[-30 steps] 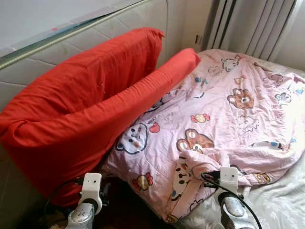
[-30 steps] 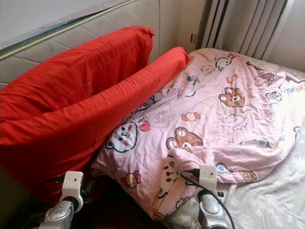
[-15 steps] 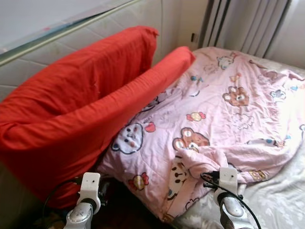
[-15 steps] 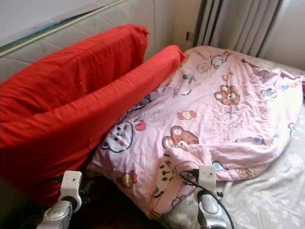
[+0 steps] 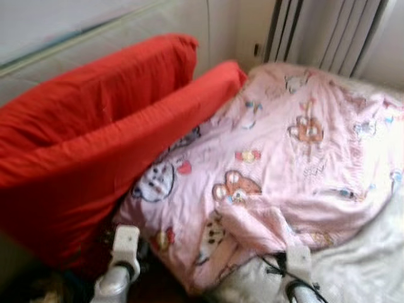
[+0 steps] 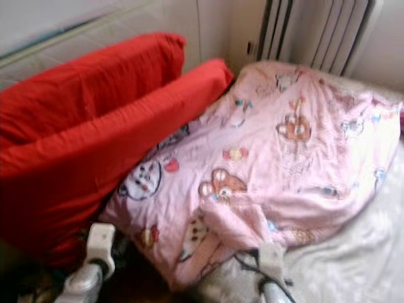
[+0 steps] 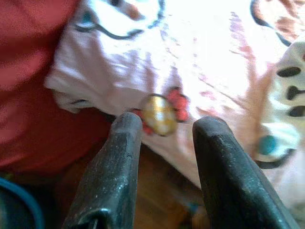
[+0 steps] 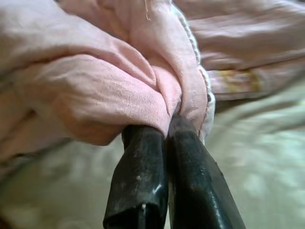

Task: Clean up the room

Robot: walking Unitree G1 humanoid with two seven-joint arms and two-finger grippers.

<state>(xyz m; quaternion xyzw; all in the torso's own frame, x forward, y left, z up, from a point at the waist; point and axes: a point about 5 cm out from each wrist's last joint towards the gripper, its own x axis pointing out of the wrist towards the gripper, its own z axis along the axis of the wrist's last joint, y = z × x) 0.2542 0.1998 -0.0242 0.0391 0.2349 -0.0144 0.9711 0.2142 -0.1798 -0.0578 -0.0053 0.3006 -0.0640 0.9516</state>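
Your right end effector (image 8: 164,131) is clenched on a fold of the pink blanket (image 5: 284,158); your left end effector (image 7: 164,125) hangs released beside the red pillow (image 5: 95,145).

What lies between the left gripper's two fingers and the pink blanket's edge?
Nothing lies there. In the left wrist view the left gripper is open just short of the pink blanket, over a dark gap.

Head stereo pair looking down and forward across the bed's (image 5: 372,265) near edge, blurred. Wrist views close above the pink quilt (image 7: 205,62), shared with the head views.
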